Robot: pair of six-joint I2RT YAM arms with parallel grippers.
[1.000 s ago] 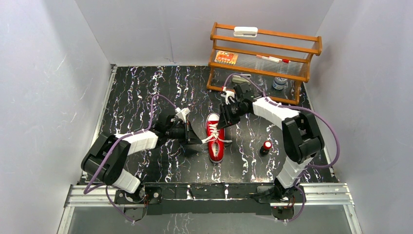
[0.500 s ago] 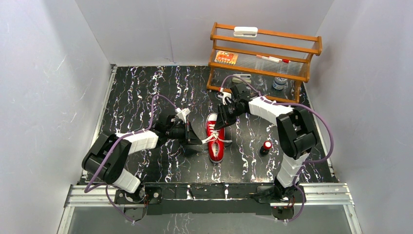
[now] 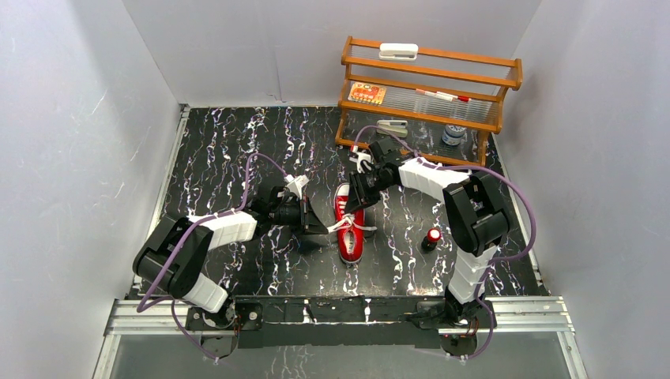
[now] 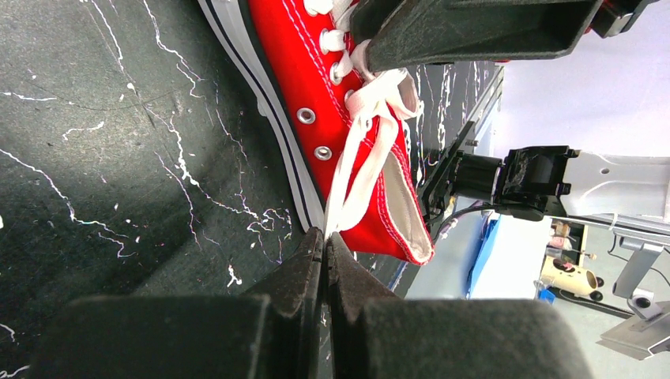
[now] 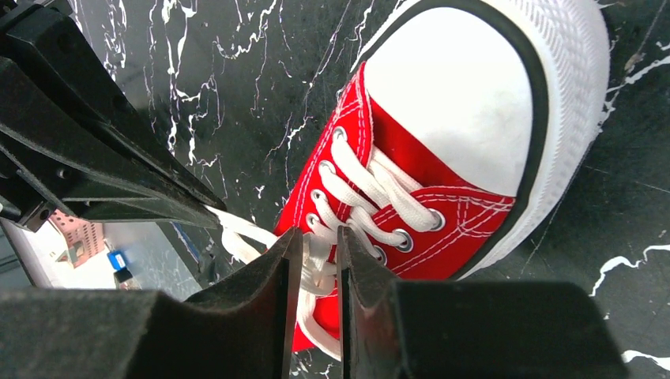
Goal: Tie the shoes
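Observation:
The red shoe (image 3: 350, 237) stands mid-table, its white toe cap towards the back wall. My left gripper (image 3: 325, 229) is at the shoe's left side, shut on a white lace (image 4: 355, 158) that runs taut from the eyelets into its tips (image 4: 325, 234). My right gripper (image 3: 357, 199) hangs over the laced front of the shoe (image 5: 442, 103). Its jaws (image 5: 314, 235) stand a narrow gap apart, astride the lace crossing (image 5: 320, 260). I cannot make out whether the pads press on it. Another lace end trails off the shoe's right side.
A small red-and-black cylinder (image 3: 432, 237) stands right of the shoe. A wooden rack (image 3: 430, 103) with small items sits at the back right. White walls enclose the black marbled table (image 3: 229, 150).
My right gripper has shifted slightly left and down over the shoe's laces, and its jaws have narrowed a little. The left gripper and the shoe have not moved.

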